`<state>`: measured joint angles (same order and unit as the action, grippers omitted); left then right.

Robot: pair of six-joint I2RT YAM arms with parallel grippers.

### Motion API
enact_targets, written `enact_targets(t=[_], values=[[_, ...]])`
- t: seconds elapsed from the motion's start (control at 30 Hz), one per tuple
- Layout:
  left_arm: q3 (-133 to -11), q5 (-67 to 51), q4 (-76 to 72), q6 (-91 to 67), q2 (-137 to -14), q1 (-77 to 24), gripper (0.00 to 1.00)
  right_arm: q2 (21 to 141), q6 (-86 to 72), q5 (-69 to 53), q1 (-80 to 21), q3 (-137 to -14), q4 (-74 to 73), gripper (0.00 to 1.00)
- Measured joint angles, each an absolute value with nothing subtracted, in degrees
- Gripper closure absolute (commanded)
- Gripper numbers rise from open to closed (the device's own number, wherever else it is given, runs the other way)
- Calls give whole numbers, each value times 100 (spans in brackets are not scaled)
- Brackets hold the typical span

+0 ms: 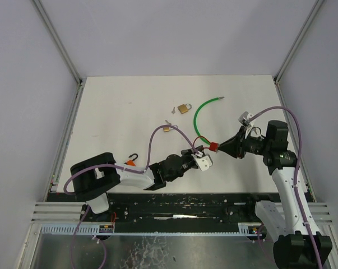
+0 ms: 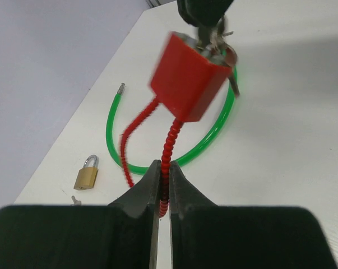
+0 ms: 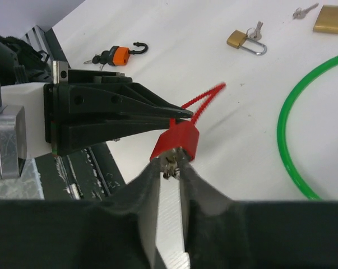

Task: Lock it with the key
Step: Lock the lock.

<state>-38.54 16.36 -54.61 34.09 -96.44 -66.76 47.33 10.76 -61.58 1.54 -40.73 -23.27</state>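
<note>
Above the table (image 1: 129, 101), top view: L gripper (image 1: 198, 152) and R gripper (image 1: 221, 148) meet nose to nose at the red lock (image 1: 212, 147), which is held off the surface btwn them. Green cable (image 1: 201, 115), brass padlock (image 1: 184, 107) and small padlock (image 1: 166, 128) lie further back; orange padlock (image 1: 131, 162) sits beside the L arm. L wrist view: L gripper is pressed together on the lock's red cable (image 2: 167, 143), lock body tilted above it. R wrist view: R gripper is letting go of the key (image 3: 170, 163) at the lock's end, fingertips opening on either side.
</note>
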Motion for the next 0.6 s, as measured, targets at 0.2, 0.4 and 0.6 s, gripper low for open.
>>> enact_targets(t=[0.2,0.4,0.6], values=[[-3854,1553,-5413,3188,-9620,-6598,100,4355,1269,-6311,408,-4073,-2353,32],[-3852,1310,-5398,2895,-9474,-6449,100,3710,1977,-6359,617,-4082,-2604,1],[-3806,403,-5271,2279,-9118,-6047,100,3378,3295,-6694,639,-4211,-2766,1]])
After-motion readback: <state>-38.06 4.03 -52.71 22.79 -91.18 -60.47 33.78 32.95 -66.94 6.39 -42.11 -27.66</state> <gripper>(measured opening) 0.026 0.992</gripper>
